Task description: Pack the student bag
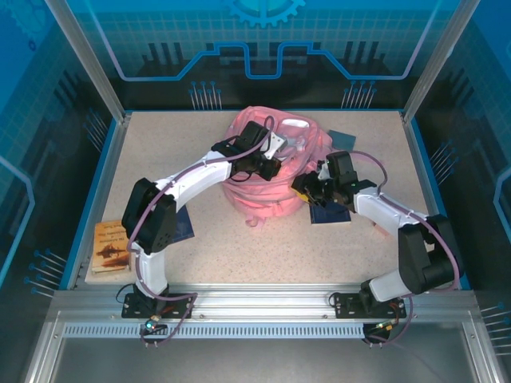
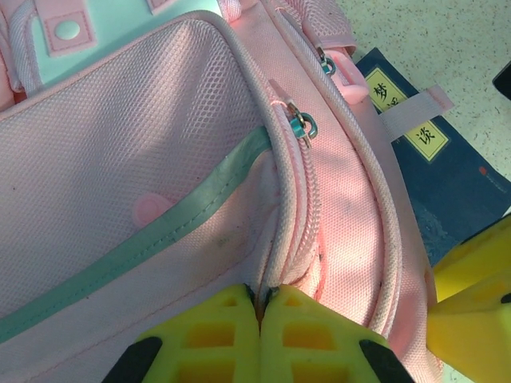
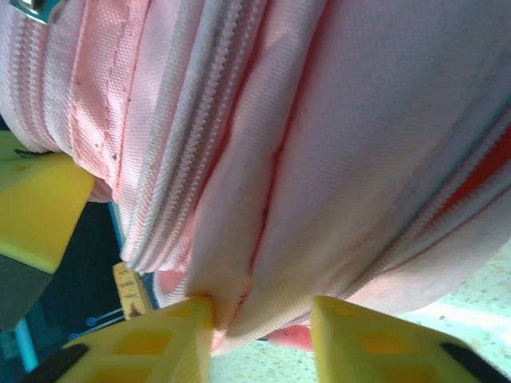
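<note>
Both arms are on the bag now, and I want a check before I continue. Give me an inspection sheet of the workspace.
Surface: speckled table, no spills seen.
Job's things: student bag lying mid-table, front zippers visible.
Clutter: dark blue books around the bag; brown book at the table's left edge.
Pincers: left pincer shut on the bag's seam beside a zipper; right pincer has its jaws apart around a fold of bag fabric, grip unclear.
Cables: purple cables run along both arms.
Surroundings: blue printed panels in a metal frame.
</note>
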You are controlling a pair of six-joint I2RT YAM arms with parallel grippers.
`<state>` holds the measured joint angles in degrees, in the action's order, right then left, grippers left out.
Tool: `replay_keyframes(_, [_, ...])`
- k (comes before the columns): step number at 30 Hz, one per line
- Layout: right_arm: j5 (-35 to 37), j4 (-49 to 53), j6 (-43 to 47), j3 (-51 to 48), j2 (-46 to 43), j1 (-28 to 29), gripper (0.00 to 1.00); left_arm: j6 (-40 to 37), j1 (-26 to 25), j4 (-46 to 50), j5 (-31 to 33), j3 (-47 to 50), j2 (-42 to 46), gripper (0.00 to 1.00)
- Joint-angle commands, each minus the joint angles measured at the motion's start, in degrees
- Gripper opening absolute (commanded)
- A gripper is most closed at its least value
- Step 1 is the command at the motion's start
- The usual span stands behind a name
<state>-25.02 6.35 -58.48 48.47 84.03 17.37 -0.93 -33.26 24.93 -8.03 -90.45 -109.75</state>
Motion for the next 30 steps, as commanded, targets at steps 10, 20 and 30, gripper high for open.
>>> replay_keyframes(10, [-4.0,-4.4,-0.2,5.3,1.4,3.6,0.00,23.4,-0.4,6.4,8.3,10.0,16.2,0.49])
replay_keyframes(20, [-5.1,-4.2,0.4,11.6,2.4,8.7,0.00,40.1,-7.4,-1.8,9.5,30.2,28.8,0.50])
replay_keyframes(30, [-4.7,-4.5,-0.5,13.3,4.1,12.2,0.00,45.7,-8.4,-5.0,18.6,30.7,25.0,0.45])
